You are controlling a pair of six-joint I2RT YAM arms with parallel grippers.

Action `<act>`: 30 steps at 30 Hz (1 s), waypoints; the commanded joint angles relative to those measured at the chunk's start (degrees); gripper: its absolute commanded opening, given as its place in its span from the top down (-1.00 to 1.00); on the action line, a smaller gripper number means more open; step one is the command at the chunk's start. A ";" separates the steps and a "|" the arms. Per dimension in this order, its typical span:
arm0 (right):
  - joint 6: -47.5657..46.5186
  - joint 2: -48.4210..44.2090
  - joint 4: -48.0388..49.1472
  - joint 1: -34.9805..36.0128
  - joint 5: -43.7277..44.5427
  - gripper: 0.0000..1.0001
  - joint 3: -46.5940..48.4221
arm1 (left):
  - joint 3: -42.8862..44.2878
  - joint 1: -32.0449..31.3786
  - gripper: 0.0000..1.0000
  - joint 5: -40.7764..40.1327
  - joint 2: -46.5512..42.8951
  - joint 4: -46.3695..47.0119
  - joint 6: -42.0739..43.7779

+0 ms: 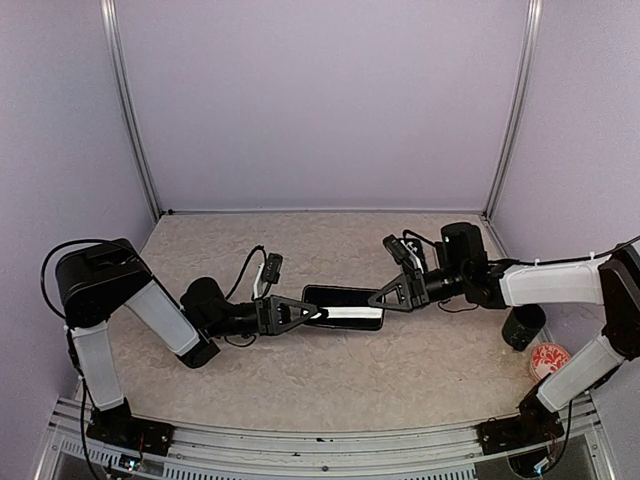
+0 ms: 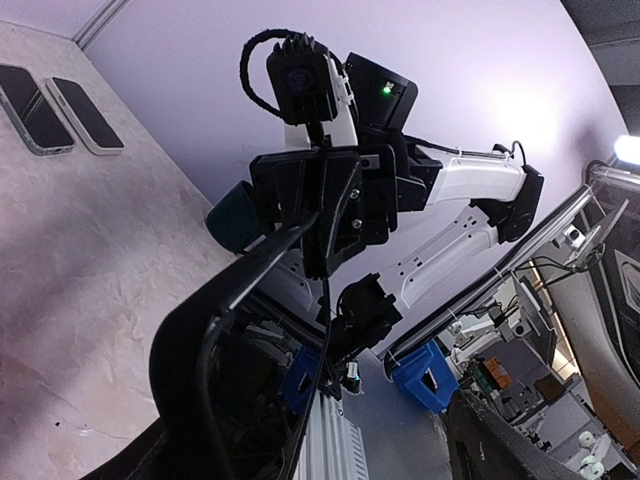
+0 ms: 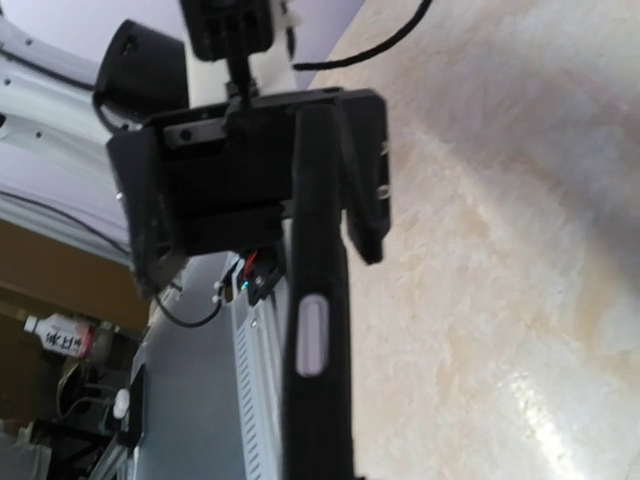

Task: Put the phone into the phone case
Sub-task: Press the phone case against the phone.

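**Phone hangs between two end effectors**

The phone (image 1: 345, 298) is up off the tabletop (image 1: 330, 390) at mid-table, turned on edge and bridging both arms. The right end effector (image 1: 375, 298) is clamped tight on its right end. In the right wrist view the black slab runs edge-on straight out from that grip. The left end effector (image 1: 320, 313) stands spread wide, a finger on either side of the other end, gripping nothing. A pale strip (image 1: 350, 314) runs along the near edge; whether that is the case, I cannot tell.
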 commanded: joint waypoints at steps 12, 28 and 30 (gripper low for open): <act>14.59 -7.89 24.19 -0.15 7.20 1.00 -7.39 | -0.39 -0.59 -0.62 -7.01 1.67 3.87 -2.79; 13.51 -8.71 24.21 4.70 13.37 1.00 -7.45 | 7.27 -4.08 -0.55 -7.35 3.56 4.48 -3.40; 13.61 -8.41 24.49 5.03 13.60 1.00 -7.62 | 7.85 -4.07 -0.49 -7.43 3.98 5.18 -3.77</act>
